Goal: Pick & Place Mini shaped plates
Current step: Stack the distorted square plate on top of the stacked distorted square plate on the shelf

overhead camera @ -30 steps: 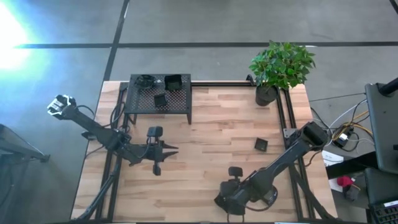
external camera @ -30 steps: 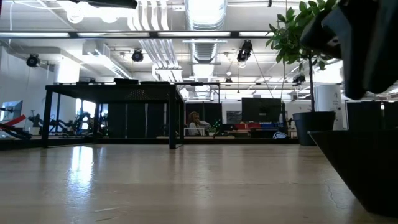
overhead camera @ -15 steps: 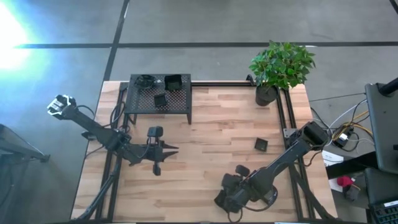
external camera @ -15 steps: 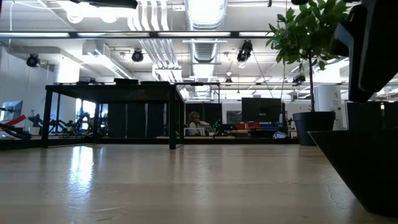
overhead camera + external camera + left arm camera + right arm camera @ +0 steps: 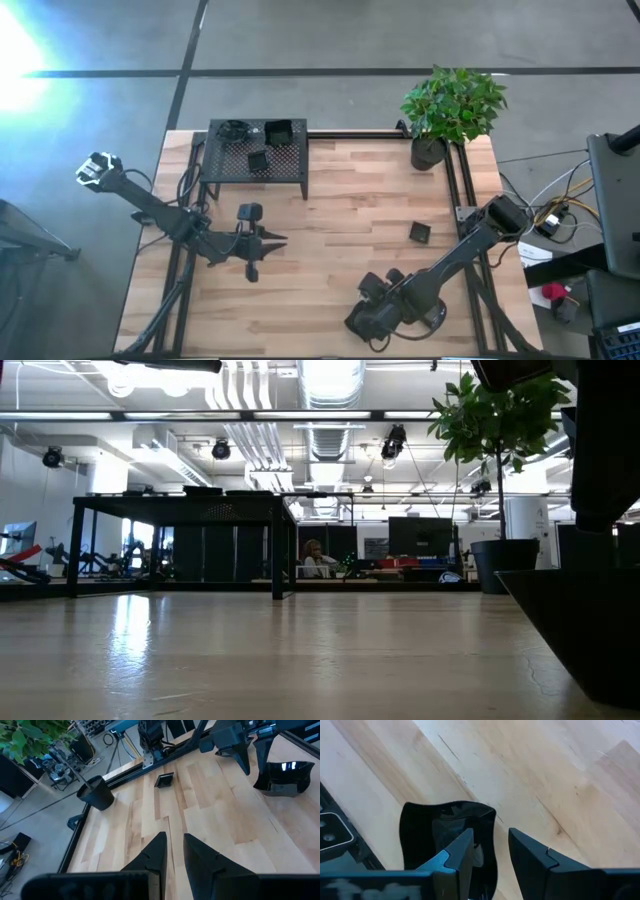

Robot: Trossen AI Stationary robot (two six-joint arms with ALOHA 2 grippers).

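A glossy black wavy-rimmed mini plate (image 5: 440,832) rests on the table by its near edge, also seen in the left wrist view (image 5: 282,777) and close up in the low view (image 5: 585,635). My right gripper (image 5: 491,834) is open and points down at it, one finger over its hollow, the other outside its rim. A small square plate (image 5: 419,232) lies flat toward the table's right. Two more plates (image 5: 278,131) (image 5: 257,160) sit on the perforated stand (image 5: 225,165). My left gripper (image 5: 272,240) waits open at the table's left. My right gripper comes at the wavy plate's rim (image 5: 492,827) from above, with its fingers on either side of the wall. I cannot tell whether either finger touches it. The plate stays on the table.
A potted plant (image 5: 428,152) stands at the far right corner. The black stand fills the far left part of the table. Bare wood lies between the arms (image 5: 340,230). A metal frame rail (image 5: 470,200) runs along the right edge.
My right arm's wrist has turned above the wavy plate. In the low view its dark bulk has shifted slightly downward. The plate has stayed where it was.
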